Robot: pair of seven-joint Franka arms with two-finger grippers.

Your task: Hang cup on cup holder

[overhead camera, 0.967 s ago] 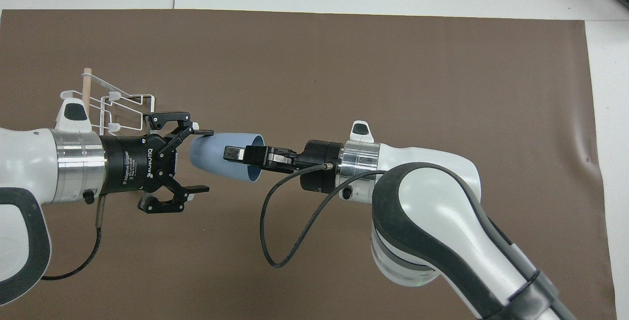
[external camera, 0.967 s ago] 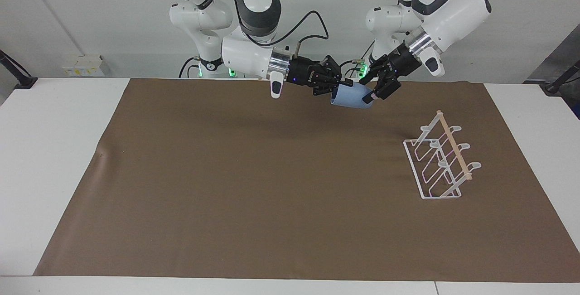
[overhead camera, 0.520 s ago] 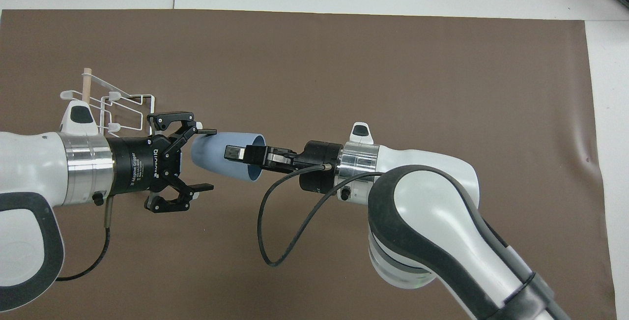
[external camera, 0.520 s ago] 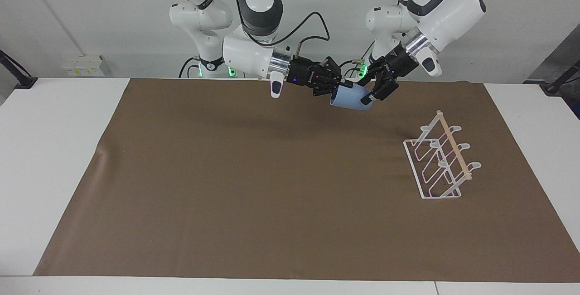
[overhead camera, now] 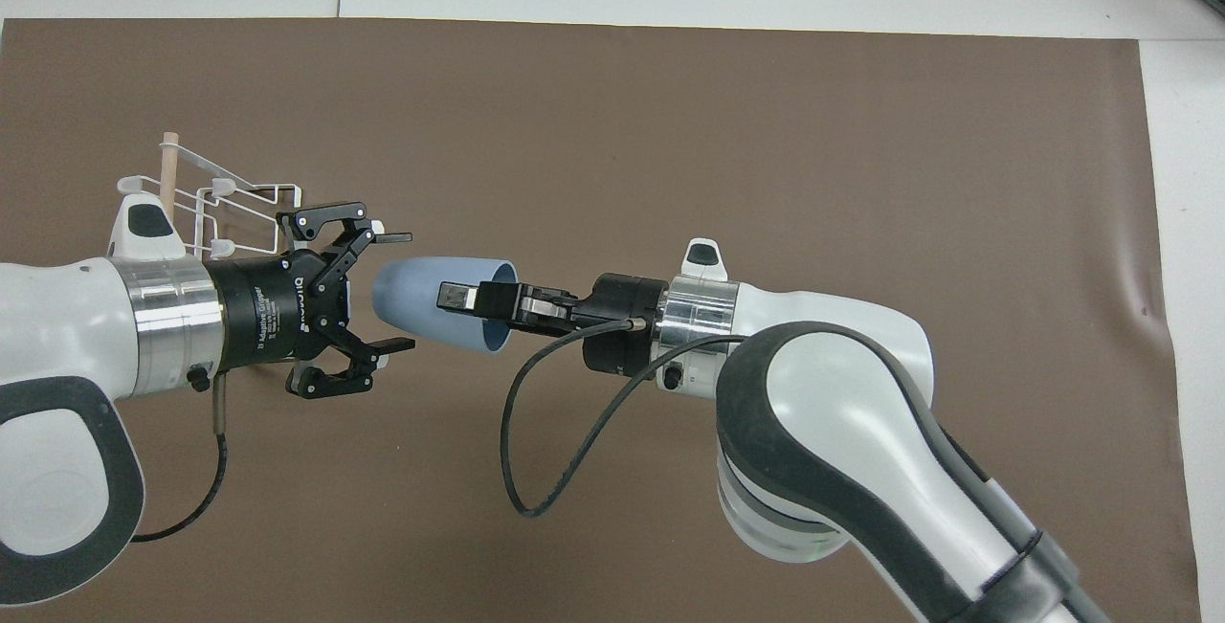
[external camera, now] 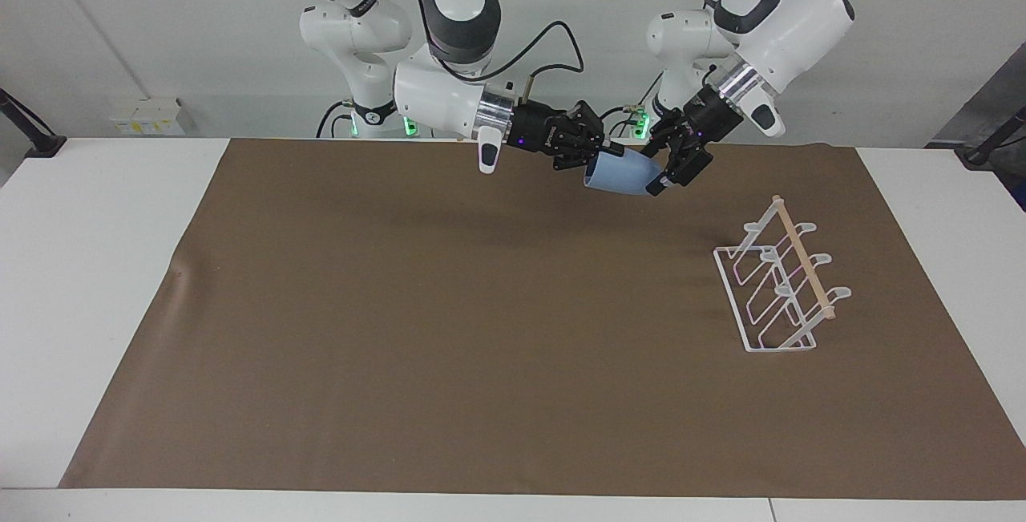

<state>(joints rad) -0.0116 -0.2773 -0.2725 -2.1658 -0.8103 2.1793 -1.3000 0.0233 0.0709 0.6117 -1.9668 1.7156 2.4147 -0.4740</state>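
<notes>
Brown mat (external camera: pixel 401 329), right gripper (overhead camera: pixel 459 299) clamping light blue cup (overhead camera: pixel 426 302) rim aloft, left gripper (overhead camera: pixel 388 293) spread wide around its base, cup holder (external camera: pixel 781 285) near left arm's edge.

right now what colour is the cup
Light blue, plain; the cup shows best in the overhead view.
</notes>
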